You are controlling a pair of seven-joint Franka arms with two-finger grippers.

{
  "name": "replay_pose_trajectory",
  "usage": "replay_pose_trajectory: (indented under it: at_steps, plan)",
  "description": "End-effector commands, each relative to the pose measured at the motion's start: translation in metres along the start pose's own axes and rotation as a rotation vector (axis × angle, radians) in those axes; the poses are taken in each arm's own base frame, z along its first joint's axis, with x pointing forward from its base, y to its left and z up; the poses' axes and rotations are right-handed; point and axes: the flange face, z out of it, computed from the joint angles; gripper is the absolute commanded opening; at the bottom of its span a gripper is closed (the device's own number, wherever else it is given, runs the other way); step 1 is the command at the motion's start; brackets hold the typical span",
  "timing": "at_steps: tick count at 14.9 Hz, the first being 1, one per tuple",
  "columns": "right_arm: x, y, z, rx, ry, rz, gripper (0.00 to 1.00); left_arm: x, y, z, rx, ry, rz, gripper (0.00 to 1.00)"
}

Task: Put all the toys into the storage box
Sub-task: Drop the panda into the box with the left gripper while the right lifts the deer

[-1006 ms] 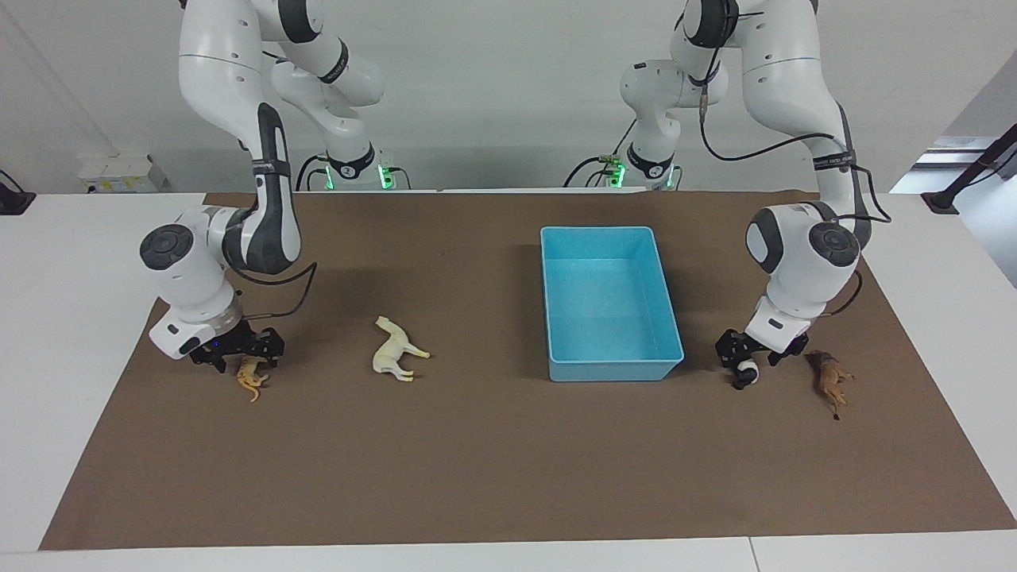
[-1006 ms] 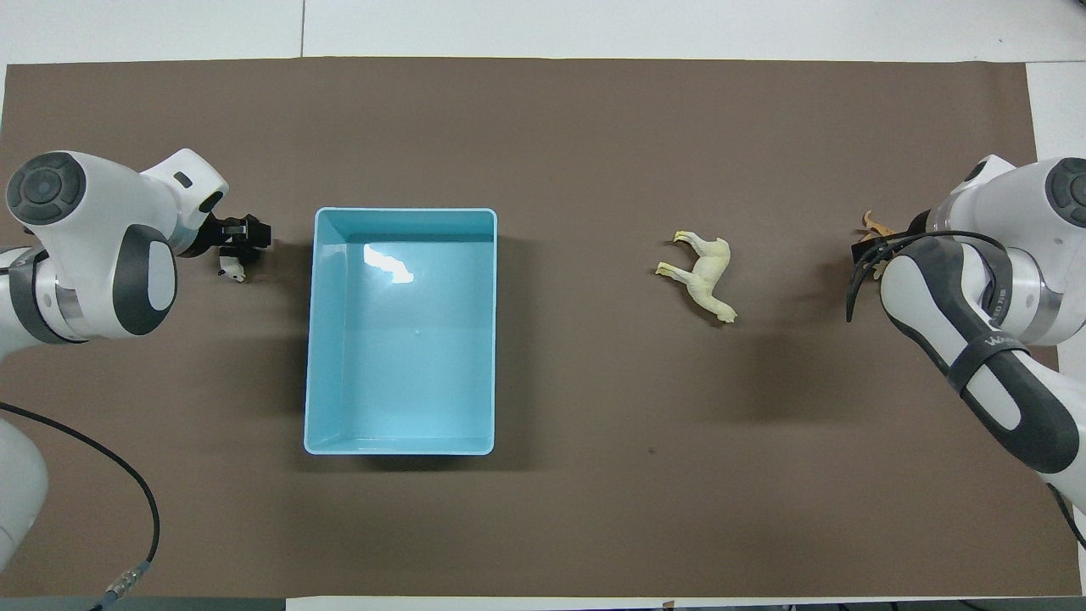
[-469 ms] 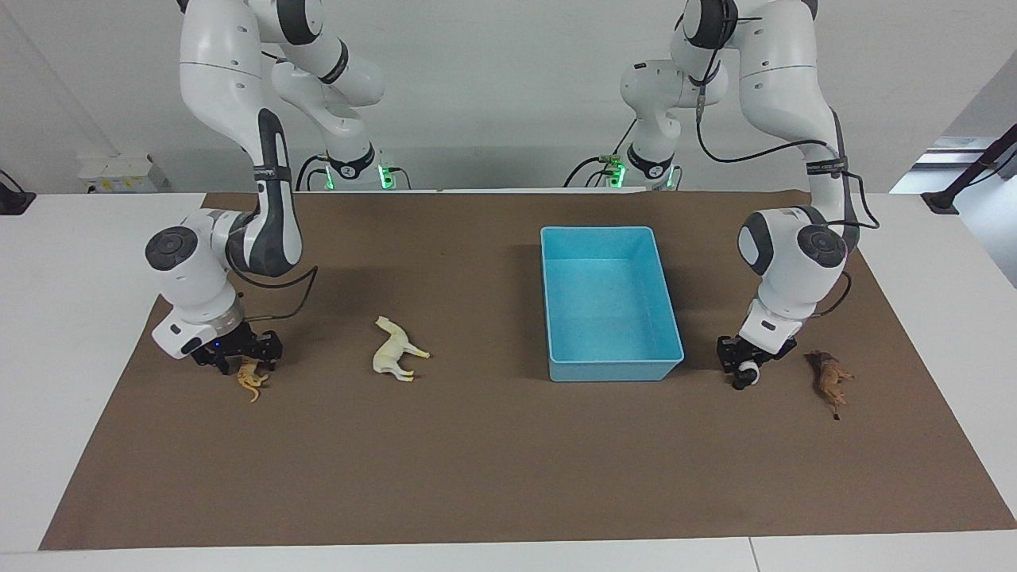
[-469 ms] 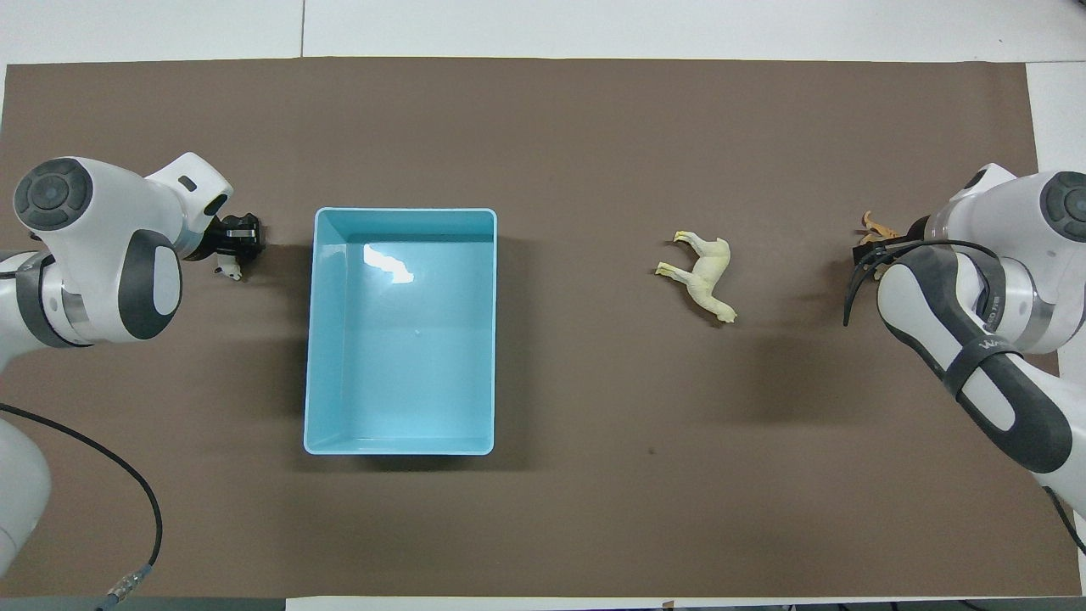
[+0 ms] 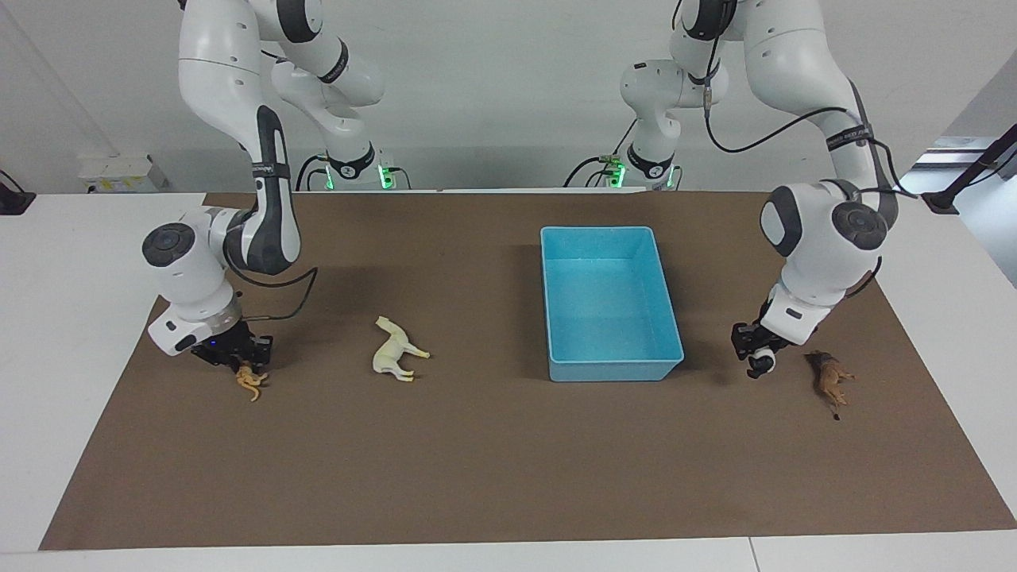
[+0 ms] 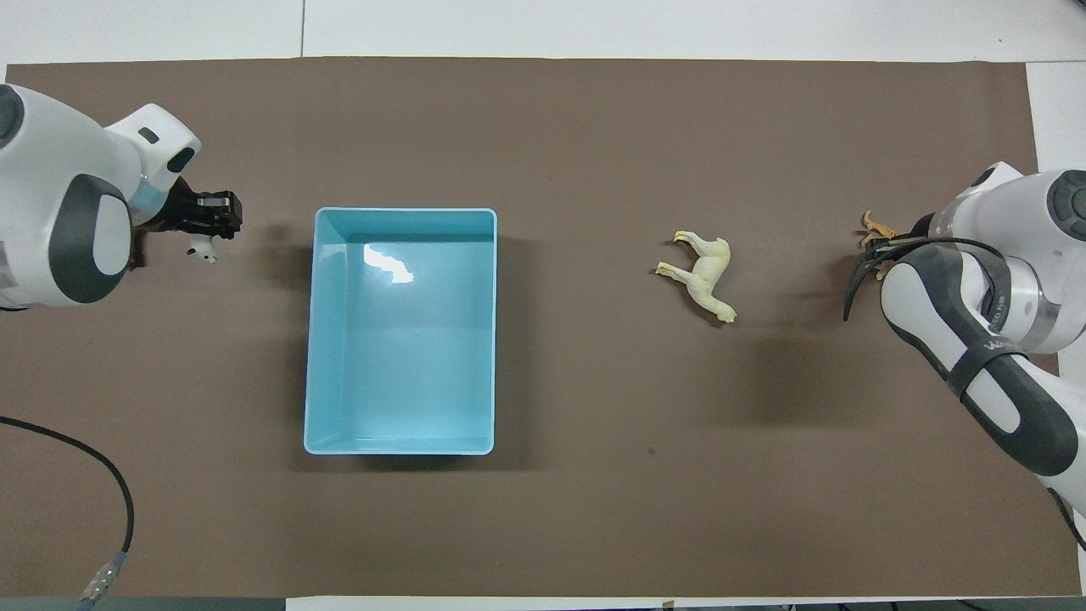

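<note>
A robotics lab: two white arms [image 5: 238, 95] bolted by a paper-covered table [image 5: 477, 477] (bare white walls).

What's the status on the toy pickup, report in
Left gripper shut on panda, lifted beside storage box. Right gripper shut on tiger, down at the mat. Horse, lion lie loose. Box empty, nothing blocking.

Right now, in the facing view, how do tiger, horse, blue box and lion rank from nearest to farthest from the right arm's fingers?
1. tiger, in the right arm's fingers
2. horse, beside it
3. storage box, toward the left arm
4. lion, left arm's end
</note>
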Motion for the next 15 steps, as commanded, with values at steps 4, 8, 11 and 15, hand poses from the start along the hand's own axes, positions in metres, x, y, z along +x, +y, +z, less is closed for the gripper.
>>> replay_pose_trajectory:
  at_steps: [4,8,11,15]
  plan:
    - [-0.002,-0.006,-0.078,0.017,-0.053,0.005,0.00,-0.085,0.139,-0.079,0.027,-0.065,-0.088,0.79]
    - [-0.010,-0.042,-0.164,0.034,-0.114,0.019,0.00,-0.096,0.155,-0.078,0.031,-0.065,-0.079,1.00]
    - [-0.008,-0.100,-0.233,0.029,-0.147,0.091,0.00,-0.066,0.075,-0.078,0.063,-0.039,0.047,1.00]
    - [0.001,-0.246,-0.323,0.022,-0.119,0.257,0.00,-0.030,-0.055,-0.058,0.065,0.022,0.264,1.00]
